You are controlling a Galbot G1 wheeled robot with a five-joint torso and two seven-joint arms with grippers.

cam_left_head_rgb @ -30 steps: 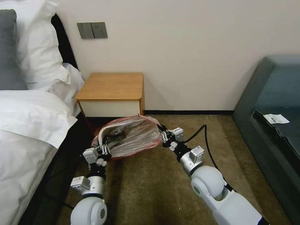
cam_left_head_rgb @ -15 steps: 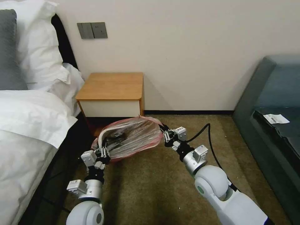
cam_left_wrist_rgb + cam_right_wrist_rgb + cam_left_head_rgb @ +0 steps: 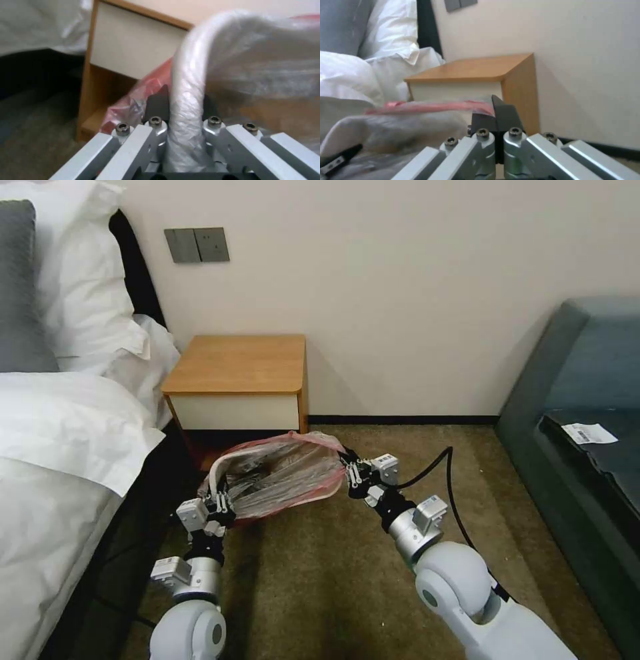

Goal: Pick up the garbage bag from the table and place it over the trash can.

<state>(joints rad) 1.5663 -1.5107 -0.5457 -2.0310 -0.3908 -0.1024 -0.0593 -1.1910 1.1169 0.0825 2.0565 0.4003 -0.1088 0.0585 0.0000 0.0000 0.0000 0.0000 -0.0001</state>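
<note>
Between the two grippers, the garbage bag (image 3: 280,477) is stretched over the trash can (image 3: 215,473). Left gripper (image 3: 220,505) is clamped on the bag-covered bin rim at its own side; right gripper (image 3: 349,471) is pinched together on the red bag edge opposite. Beyond both, the table (image 3: 240,363) stands against the wall.

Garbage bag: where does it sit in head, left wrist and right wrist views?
Head: garbage bag low centre, stretched between the left gripper and right gripper.
Left wrist: bag fills the right side, draped over the trash can rim.
Right wrist: red band left of the fingers.
Shared landmark: the table.
</note>
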